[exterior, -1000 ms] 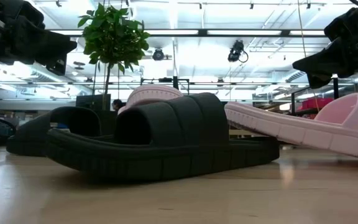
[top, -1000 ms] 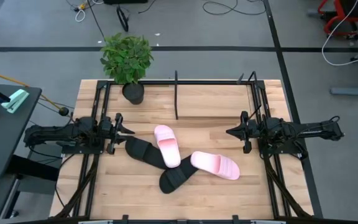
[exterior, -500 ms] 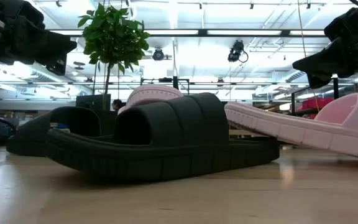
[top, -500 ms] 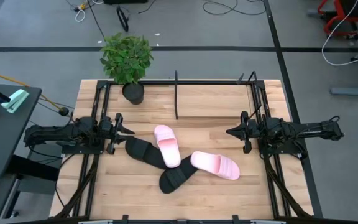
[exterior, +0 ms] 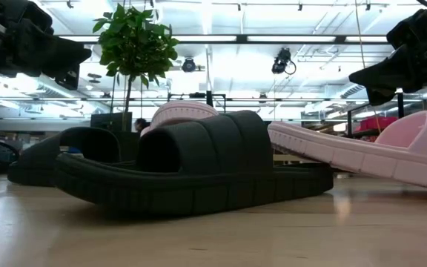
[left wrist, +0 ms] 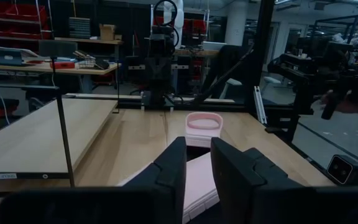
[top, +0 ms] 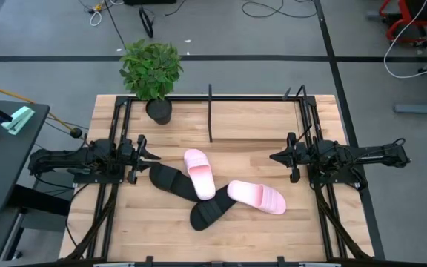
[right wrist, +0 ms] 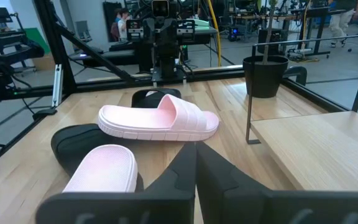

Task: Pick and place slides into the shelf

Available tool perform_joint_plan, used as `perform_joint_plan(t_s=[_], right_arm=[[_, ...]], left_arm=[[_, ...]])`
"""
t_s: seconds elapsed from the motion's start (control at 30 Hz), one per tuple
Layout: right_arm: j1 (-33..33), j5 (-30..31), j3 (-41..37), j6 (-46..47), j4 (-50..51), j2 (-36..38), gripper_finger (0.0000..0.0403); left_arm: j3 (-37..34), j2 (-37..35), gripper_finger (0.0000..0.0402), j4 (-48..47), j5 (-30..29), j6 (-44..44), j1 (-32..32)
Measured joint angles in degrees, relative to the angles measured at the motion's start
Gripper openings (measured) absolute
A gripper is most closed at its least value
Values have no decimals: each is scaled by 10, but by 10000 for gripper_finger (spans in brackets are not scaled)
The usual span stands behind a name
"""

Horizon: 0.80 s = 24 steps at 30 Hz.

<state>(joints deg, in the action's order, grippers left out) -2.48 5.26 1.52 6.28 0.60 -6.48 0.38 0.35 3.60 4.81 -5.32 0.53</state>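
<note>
- Four slides lie in a loose cluster mid-table: one pink slide (top: 199,173) overlapping a black slide (top: 170,179), a second black slide (top: 210,211) under the heel of the other pink slide (top: 257,196).
- My left gripper (top: 145,156) hangs above the table's left side, just beside the first black slide, fingers (left wrist: 171,168) slightly apart and holding nothing.
- My right gripper (top: 275,156) hangs over the right side, near the second pink slide, its fingers (right wrist: 185,168) pressed together, empty.
- My shelf (top: 210,113), a light wooden board with thin black rod frames at its ends, stands at the far edge, well apart from the slides.
- A potted plant (top: 151,71) sits at the far left corner.
</note>
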Motion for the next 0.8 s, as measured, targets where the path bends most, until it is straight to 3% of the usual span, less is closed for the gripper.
perform_joint_plan(t_s=[0.8], right_arm=[[0, 1, 0, -5, -4, 0, 9]], left_arm=[[0, 0, 89, 0, 0, 0, 0]])
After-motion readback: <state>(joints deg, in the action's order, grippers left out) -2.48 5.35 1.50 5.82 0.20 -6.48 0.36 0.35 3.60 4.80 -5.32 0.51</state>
